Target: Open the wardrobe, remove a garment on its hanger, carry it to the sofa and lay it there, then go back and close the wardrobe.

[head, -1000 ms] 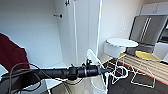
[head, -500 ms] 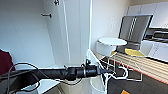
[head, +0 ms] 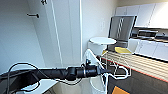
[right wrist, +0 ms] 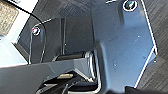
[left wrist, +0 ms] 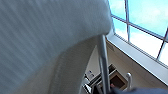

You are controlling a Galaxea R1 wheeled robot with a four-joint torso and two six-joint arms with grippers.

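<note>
My left arm reaches in from the left, and its gripper (head: 106, 71) is shut on the white hanger (head: 121, 75), held out in front of me. The garment (head: 96, 83), a white T-shirt, droops from the hanger below the gripper. In the left wrist view the garment's white cloth (left wrist: 45, 37) looms close, with a slim white bar of the hanger (left wrist: 103, 62) beside it. The wardrobe (head: 63, 32) stands at the left, its white door swung open and a dark peg (head: 33, 15) on the inner wall. The right wrist view faces dark carpet past the robot's own plate.
A round white table (head: 102, 40) and a yellow chair (head: 122, 50) stand ahead on the right. Behind them are a steel fridge (head: 122, 28) and white kitchen cabinets (head: 150, 15). A strip of wooden floor (head: 140, 63) meets dark carpet.
The whole head picture has slid left, so the camera has turned right, away from the wardrobe. The left arm still holds the hanger and shirt out in front.
</note>
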